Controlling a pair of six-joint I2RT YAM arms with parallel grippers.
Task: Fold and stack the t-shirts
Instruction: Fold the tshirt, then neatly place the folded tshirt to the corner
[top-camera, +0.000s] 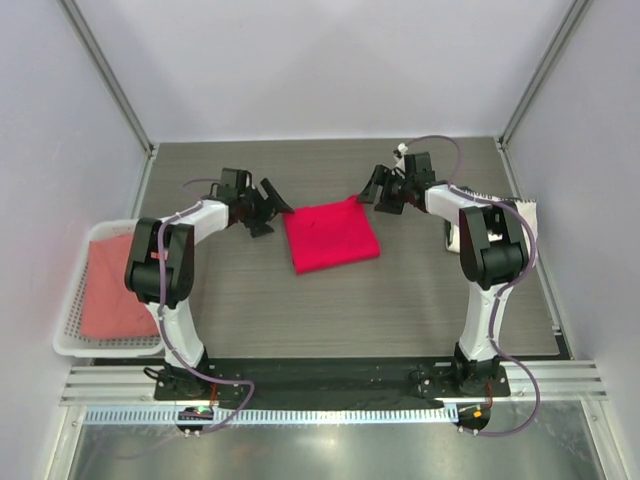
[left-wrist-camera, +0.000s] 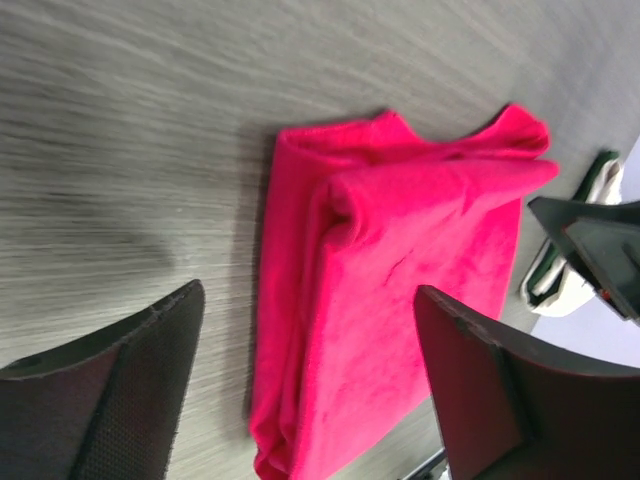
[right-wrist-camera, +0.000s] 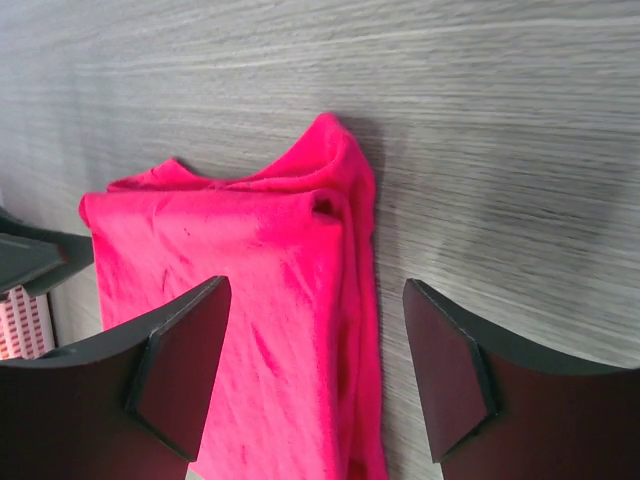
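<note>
Just left of the one folded crimson tee (top-camera: 331, 236), flat on the table (top-camera: 430, 300), we note the left gripper (top-camera: 271, 212), fingers spread, empty; just right, the right gripper (top-camera: 376, 198), likewise. Only top view shows one basket (top-camera: 68, 335), far left; wrist views show the tee's layered folds.

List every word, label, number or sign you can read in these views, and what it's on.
No text is readable in any view.
crimson t-shirt: plain, no lettering shows.
cream cloth by the right arm: dark marks, too blurred to read.
basket: no label visible.
</note>
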